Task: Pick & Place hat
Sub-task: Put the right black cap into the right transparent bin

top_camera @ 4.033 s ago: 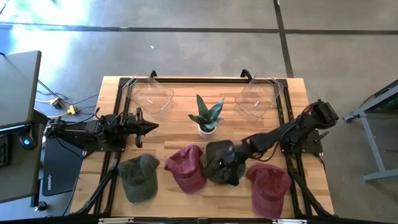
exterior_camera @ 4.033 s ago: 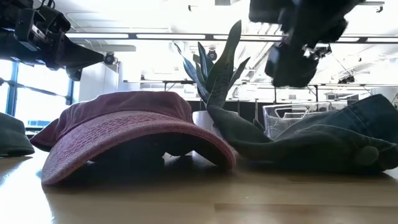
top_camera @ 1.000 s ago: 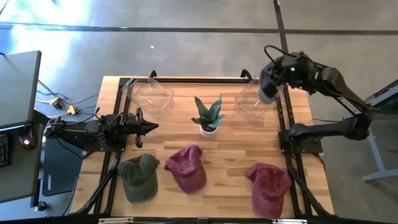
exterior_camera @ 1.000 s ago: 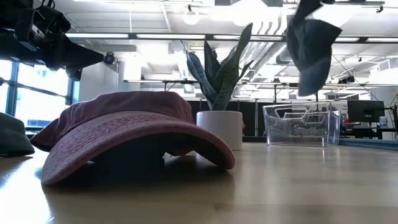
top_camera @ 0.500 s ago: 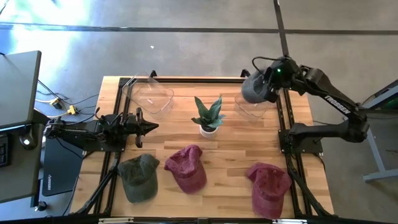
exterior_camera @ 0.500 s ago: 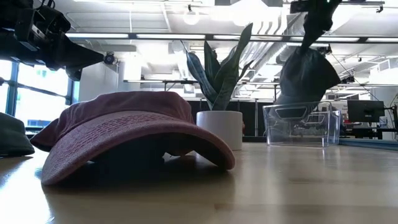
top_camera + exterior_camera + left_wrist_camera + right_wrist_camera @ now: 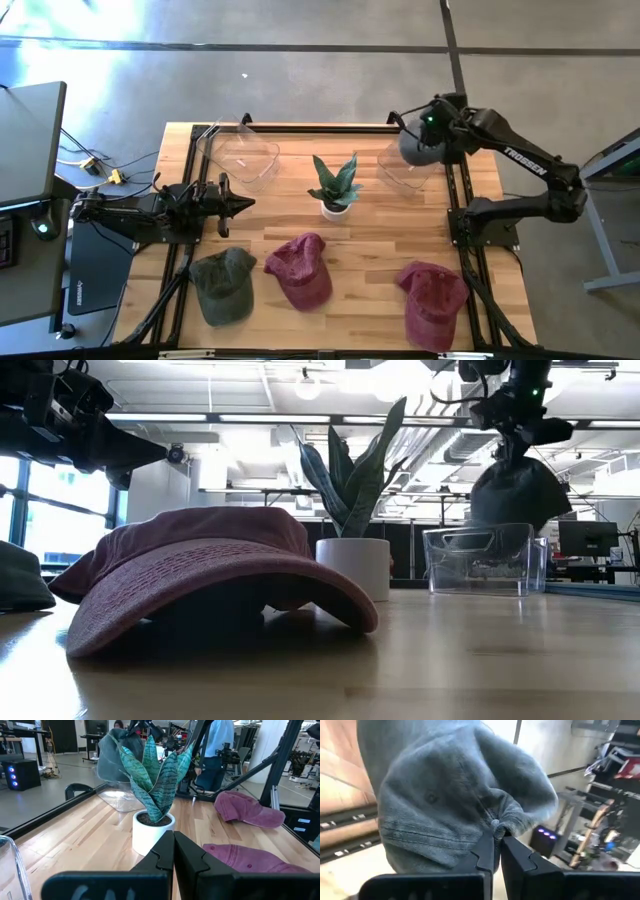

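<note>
A dark grey-green hat (image 7: 417, 152) hangs over the right clear bin (image 7: 400, 172) at the table's far right, with my right gripper (image 7: 428, 130) shut on it from above. In the low view the hat (image 7: 518, 492) reaches down to about the bin's rim (image 7: 478, 530). My left gripper (image 7: 243, 205) waits shut at the table's left, touching nothing. A green hat (image 7: 222, 285) and two maroon hats (image 7: 299, 270) (image 7: 433, 300) lie brim-down along the near side. My right gripper pinches a bunched fold of the hat's cloth (image 7: 504, 826) between its two fingers, coming from above and pointing down. The hat hangs slack below the fingers, clear of the table; whether its lower end touches the bin, I cannot tell.
A potted snake plant (image 7: 335, 186) stands at the table's middle. A second clear bin (image 7: 240, 155) sits at the far left. A black frame rail (image 7: 455, 190) runs along the right side. Bare wood lies between the plant and the right bin.
My right gripper has gone down over the right bin, still shut on the dark hat. The hat, which swung high and tilted a second ago, now hangs lower and straighter, with its bottom at the bin's rim.
</note>
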